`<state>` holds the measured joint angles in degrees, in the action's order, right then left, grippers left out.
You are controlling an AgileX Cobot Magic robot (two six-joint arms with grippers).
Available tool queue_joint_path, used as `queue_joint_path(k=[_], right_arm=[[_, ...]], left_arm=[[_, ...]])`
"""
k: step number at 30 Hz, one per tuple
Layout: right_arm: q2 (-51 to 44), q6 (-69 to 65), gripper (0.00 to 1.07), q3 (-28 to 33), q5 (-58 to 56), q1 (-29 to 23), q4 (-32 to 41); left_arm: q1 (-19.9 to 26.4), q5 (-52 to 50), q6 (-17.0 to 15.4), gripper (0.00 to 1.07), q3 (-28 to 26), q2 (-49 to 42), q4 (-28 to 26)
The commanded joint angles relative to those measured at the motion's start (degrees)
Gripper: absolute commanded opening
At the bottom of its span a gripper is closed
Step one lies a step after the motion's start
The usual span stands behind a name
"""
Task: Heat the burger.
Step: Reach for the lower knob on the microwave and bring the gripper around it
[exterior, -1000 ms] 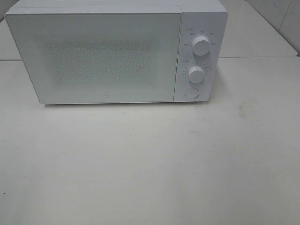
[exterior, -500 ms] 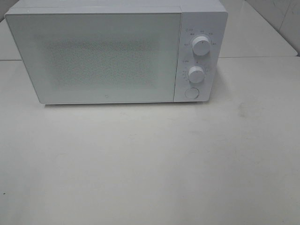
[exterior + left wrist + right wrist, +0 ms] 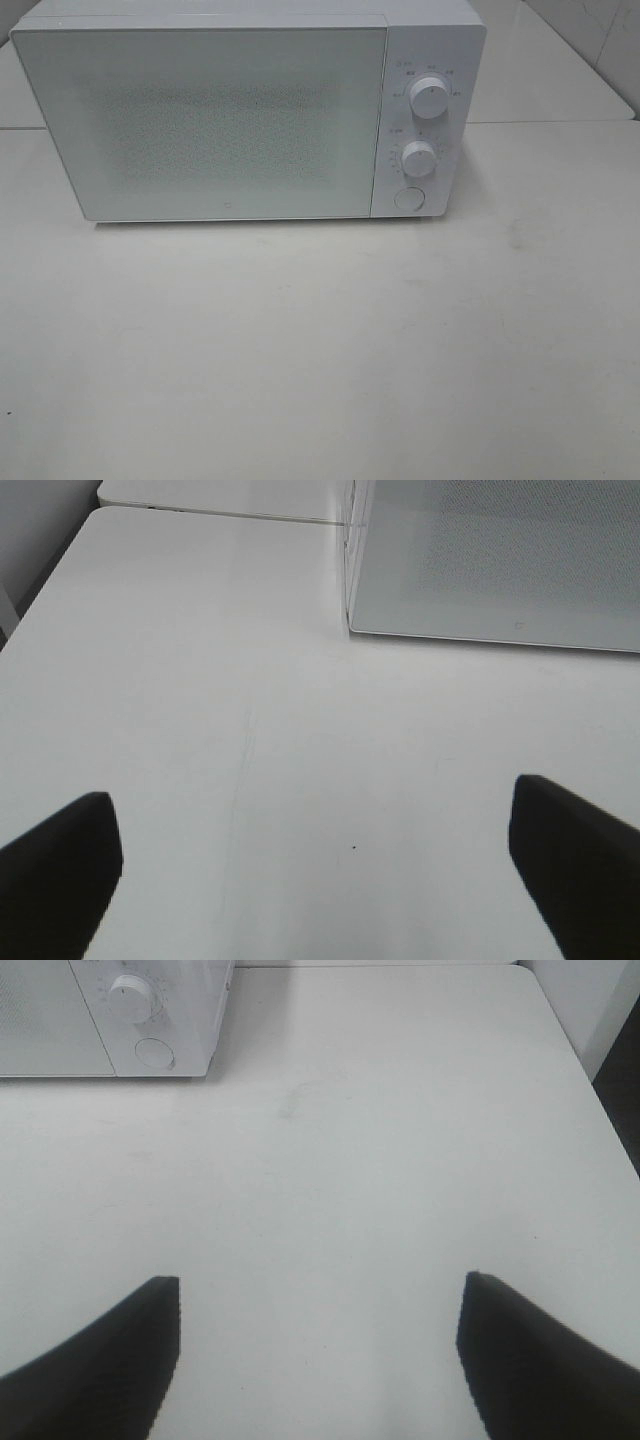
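The burger is out of view in every frame. A white microwave [image 3: 250, 110] stands at the back of the table with its door [image 3: 200, 120] shut; its two knobs [image 3: 428, 97] and round button [image 3: 408, 198] are on the right panel. Neither arm shows in the high view. In the left wrist view my left gripper [image 3: 315, 855] stands open over bare table, with the microwave's lower left corner [image 3: 352, 630] ahead. In the right wrist view my right gripper [image 3: 318, 1335] is open over bare table, and the microwave's knob panel [image 3: 150, 1015] lies far off.
The white table [image 3: 320, 350] stretches in front of the microwave. Its right edge [image 3: 585, 1070] shows in the right wrist view, and its left edge [image 3: 45, 585] in the left wrist view. A seam to a second table surface [image 3: 560, 122] runs behind.
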<state>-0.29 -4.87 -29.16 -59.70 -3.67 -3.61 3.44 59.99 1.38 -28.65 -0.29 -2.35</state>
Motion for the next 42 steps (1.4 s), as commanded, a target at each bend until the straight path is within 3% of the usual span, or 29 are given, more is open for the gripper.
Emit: queue_joint_path(k=[1, 15, 42], right_arm=[[-0.9, -0.2, 0.75, 0.1, 0.2, 0.3, 0.1], [1.1, -0.2, 0.75, -1.7, 2.0, 0.3, -0.6], [38.6, -0.7, 0.75, -2.2, 35.3, 0.3, -0.6]], left_arm=[[0.1, -0.6, -0.2, 0.98, 0.2, -1.4, -0.1], [0.1, -0.6, -0.2, 0.98, 0.2, -1.4, -0.1], [0.1, -0.6, -0.2, 0.98, 0.2, -1.4, -0.1]])
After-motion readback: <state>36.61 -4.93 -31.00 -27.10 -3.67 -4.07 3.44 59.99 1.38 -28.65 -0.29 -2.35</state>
